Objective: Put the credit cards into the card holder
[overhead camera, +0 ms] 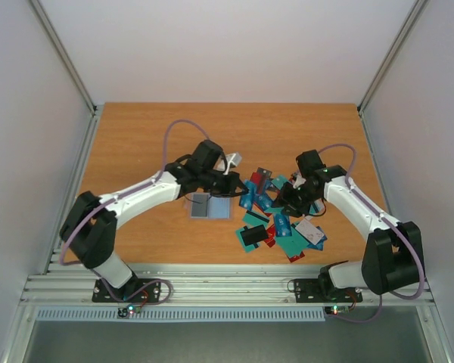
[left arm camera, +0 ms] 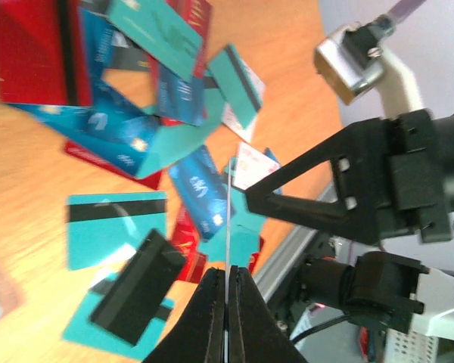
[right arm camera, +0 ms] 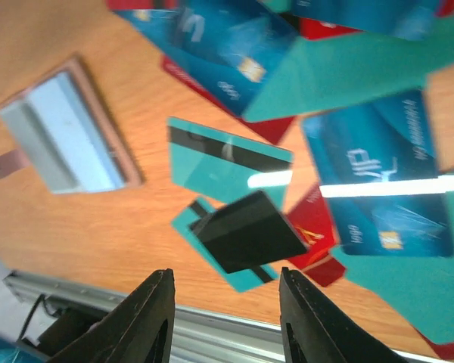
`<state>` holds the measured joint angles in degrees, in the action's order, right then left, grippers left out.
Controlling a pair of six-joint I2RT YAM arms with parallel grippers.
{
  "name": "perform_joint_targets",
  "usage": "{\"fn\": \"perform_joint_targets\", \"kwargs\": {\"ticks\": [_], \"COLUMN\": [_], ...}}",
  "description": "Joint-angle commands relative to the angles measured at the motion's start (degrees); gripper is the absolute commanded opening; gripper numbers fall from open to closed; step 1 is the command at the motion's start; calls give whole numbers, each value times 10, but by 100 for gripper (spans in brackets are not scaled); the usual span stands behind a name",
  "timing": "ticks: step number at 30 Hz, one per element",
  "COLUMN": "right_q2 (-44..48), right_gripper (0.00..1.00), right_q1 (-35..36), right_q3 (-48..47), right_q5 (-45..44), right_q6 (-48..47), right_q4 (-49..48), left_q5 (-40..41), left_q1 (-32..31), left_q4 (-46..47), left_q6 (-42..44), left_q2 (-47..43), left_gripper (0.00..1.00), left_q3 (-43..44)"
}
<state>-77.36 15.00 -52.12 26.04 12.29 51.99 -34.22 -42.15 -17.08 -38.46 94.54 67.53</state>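
Credit card (left arm camera: 228, 219) pinched edge-on in left tool (left arm camera: 227, 272), right tool (right arm camera: 225, 276) spread

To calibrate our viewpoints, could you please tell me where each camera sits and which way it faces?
Top external: above and behind the bases, looking down on the table; left arm and right arm show.
Left wrist: low, facing the credit cards; left claw shut on an edge-on card.
Right wrist: looking down on the card holder and cards; open right claw shows.
Shared: both wrist views show the black card.
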Motion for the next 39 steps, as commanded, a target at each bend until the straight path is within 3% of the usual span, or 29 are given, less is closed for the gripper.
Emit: {"fn": "perform_joint_targets", "kwargs": {"ticks": [1,7,13,18,25,39], "right_q2": [-26,-64,-110,-171,-223,-296], "right_gripper": [40,42,44,44,44,41], "right_q1": [2,18,48,87,127,140], "right_q3": [-35,-67,-69,-79,-118,-109], "right_q5": [70,105,149,173,157,154], "right_q6": [-19,-1,22,65,68,72], "right_q4": [-42,-104,-211,-309,-326,-357], "left_q5": [56,98,46,5,-30,-47], "left_q1": [45,105,173,212,244,261], "left_q4": [-41,-50,36,131,241,293], "left_q6": [61,97,72,44,15,42], "left_q2": [-77,-159,-195,-177,-119,-32], "left_gripper": [0,0,0,0,0,0], "left_q3": [-52,-118,-208,-257,-281,-285]}}
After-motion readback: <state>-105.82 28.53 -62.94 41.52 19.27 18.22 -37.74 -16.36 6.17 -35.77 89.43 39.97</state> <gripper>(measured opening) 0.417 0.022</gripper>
